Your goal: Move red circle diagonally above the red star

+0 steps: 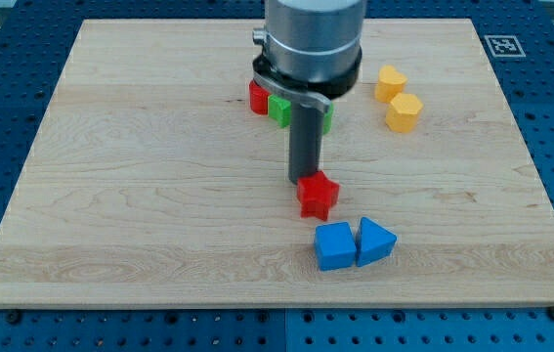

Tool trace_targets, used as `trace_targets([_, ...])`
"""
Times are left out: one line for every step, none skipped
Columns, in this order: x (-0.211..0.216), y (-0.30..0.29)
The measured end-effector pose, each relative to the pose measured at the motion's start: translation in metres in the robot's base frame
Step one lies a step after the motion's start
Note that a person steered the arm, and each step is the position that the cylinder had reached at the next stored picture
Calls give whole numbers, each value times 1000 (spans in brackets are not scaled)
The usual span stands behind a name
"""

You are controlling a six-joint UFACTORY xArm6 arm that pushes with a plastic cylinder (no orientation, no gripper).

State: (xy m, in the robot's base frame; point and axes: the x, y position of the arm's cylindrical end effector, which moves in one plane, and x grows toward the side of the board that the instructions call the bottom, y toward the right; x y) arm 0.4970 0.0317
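Observation:
The red star (318,195) lies below the board's middle. My tip (303,180) stands right at the star's upper left edge, touching or almost touching it. A red block (258,96), probably the red circle, sits near the view's top, partly hidden behind the arm. A green block (279,109) sits beside it, with more green showing at the arm's right side (327,120).
Two yellow blocks (390,83) (404,112) lie at the upper right. A blue cube (334,245) and a blue triangle (375,242) lie just below the red star. The wooden board (110,196) ends on blue perforated table.

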Motion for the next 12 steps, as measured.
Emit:
trace_targets([11, 15])
trace_targets([-3, 10])
trace_targets([-14, -1])
trace_targets([-46, -21])
trace_targets([-93, -75])
trace_targets([-147, -109])
trace_targets([-190, -100])
trace_targets([-216, -67])
trace_targets([-209, -28])
trace_targets([-169, -26])
trace_targets([-126, -26])
trace_targets([-93, -26])
